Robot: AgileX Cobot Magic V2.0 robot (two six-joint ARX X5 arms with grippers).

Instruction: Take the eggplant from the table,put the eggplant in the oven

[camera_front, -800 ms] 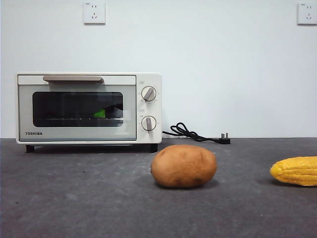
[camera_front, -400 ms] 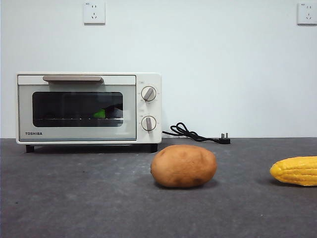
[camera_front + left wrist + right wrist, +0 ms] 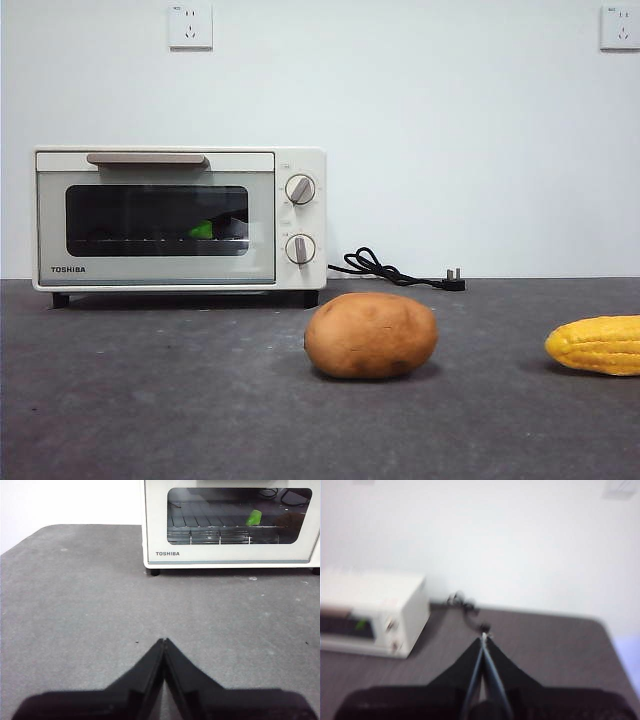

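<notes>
one eggplant (image 3: 204,229) inside one oven (image 3: 180,218), one potato (image 3: 371,335)

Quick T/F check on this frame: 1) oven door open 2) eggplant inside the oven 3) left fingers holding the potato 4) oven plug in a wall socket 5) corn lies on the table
1) The oven door is open: false. It is shut, handle up at the top.
2) The eggplant is inside the oven: true. Its green cap shows through the glass, on the rack.
3) The left gripper holds the potato: false. Its fingers are shut on nothing, above bare table in front of the oven.
4) The oven's plug is in a wall socket: false. It lies on the table beside the oven.
5) The corn lies on the table: true.
</notes>
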